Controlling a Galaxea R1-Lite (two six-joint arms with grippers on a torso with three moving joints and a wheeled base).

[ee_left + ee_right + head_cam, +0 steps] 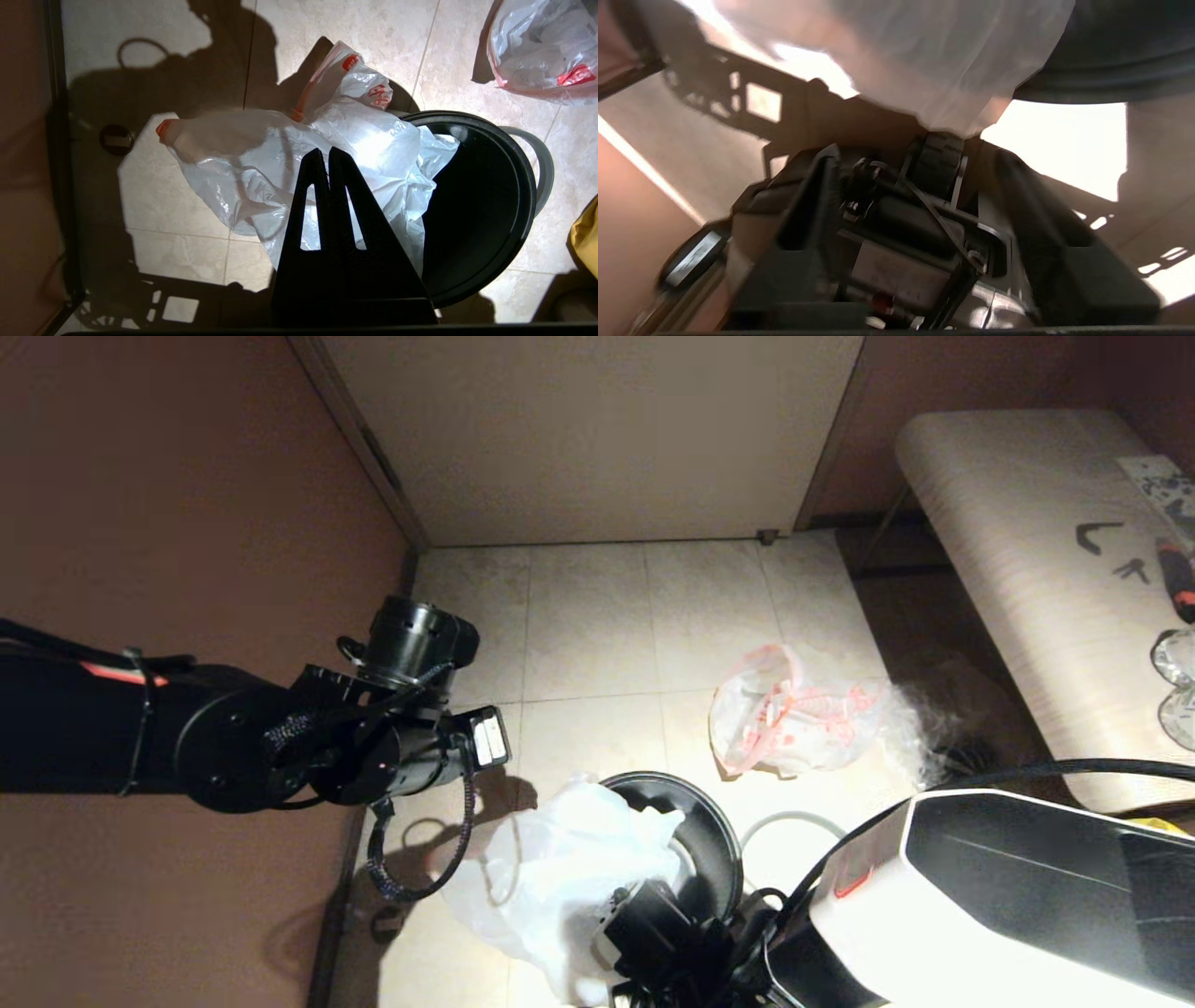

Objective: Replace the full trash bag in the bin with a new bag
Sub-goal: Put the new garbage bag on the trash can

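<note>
- Full trash bag [801,714] already out of the bin, lying on the tiled floor right of centre in the head view, lumpy, with red-printed wrappers showing through; first half of the job judged done.
- Bin [702,845] standing low in the middle of the head view, dark inside bare, its thin grey hoop [782,822] lying loose on the floor just beside it.
- New bag [560,868] draped over the bin's left rim, mostly spilling out onto the floor, only a fold reaching over the opening; mouth not yet spread around the rim.
- Left gripper [329,156] hanging above the new bag, centre of the left wrist view, jaws pressed together with nothing between them.
- Right gripper [920,196] low at the bottom of the head view, close against the near side of the bag and bin; jaws standing wide apart in the right wrist view, bag's plastic just ahead of them, nothing gripped.
- Left to do, by this reading: open the bag's mouth, push its body down into the bin, fold the edge over the rim, probably fit the hoop back on.
- Yellow bag [586,233] at the right edge of the left wrist view, near the bin, not involved.
</note>
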